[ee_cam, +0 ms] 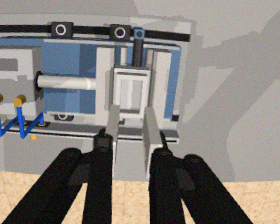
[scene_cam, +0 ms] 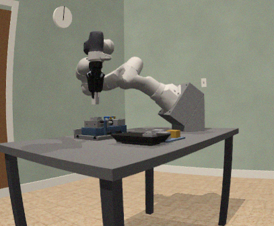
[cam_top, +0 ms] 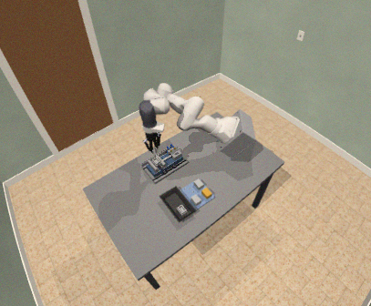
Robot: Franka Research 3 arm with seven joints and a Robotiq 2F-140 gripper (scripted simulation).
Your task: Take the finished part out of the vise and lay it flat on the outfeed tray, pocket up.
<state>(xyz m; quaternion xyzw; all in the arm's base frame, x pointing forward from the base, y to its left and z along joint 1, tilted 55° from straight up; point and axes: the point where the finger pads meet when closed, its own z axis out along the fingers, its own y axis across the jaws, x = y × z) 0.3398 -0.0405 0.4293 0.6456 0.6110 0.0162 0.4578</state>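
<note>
The blue vise (cam_top: pixel 167 160) (scene_cam: pixel 101 128) (ee_cam: pixel 64 74) stands on a grey base plate at the back of the table. The finished part (ee_cam: pixel 131 90), a pale grey block with a pocket, sits clamped between the vise's jaws. My gripper (cam_top: pixel 152 147) (scene_cam: pixel 95 100) (ee_cam: pixel 131 119) hangs well above the vise, pointing straight down over the part. Its fingers are drawn close together with nothing between them. The black outfeed tray (cam_top: pixel 164 198) (scene_cam: pixel 130 138) lies in front of the vise, toward the table's front edge.
A small grey piece (cam_top: pixel 181 209) lies in the tray. A blue mat (cam_top: pixel 211 198) beside the tray holds two grey blocks and an orange one. The robot's grey base mount (cam_top: pixel 241 146) (scene_cam: pixel 188 111) stands at the table's far right.
</note>
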